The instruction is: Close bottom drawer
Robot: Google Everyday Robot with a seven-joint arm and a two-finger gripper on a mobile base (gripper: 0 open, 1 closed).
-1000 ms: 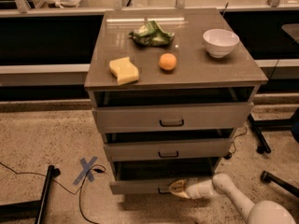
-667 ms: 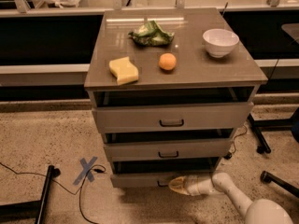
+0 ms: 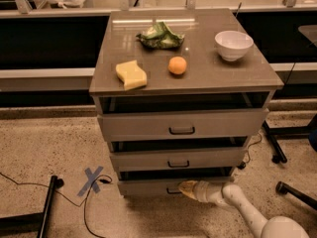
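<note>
The bottom drawer [image 3: 148,186] is the lowest of three grey drawers in the cabinet; its narrow front panel stands only slightly out from the cabinet, about in line with the middle drawer [image 3: 148,158]. My gripper [image 3: 184,188] reaches in from the lower right on a white arm, and its tip rests against the drawer front at the small dark handle [image 3: 172,190], partly covering it. The top drawer [image 3: 148,124] stands a little open.
On the cabinet top [image 3: 208,78] lie a yellow sponge [image 3: 131,74], an orange [image 3: 177,65], a green crumpled bag [image 3: 161,35] and a white bowl [image 3: 233,44]. A blue tape X [image 3: 91,179] and cables lie on the floor at left. Chair legs [image 3: 277,143] stand at right.
The bottom drawer has slid in towards the cabinet, with my gripper following against its front. The dark gap above it has narrowed.
</note>
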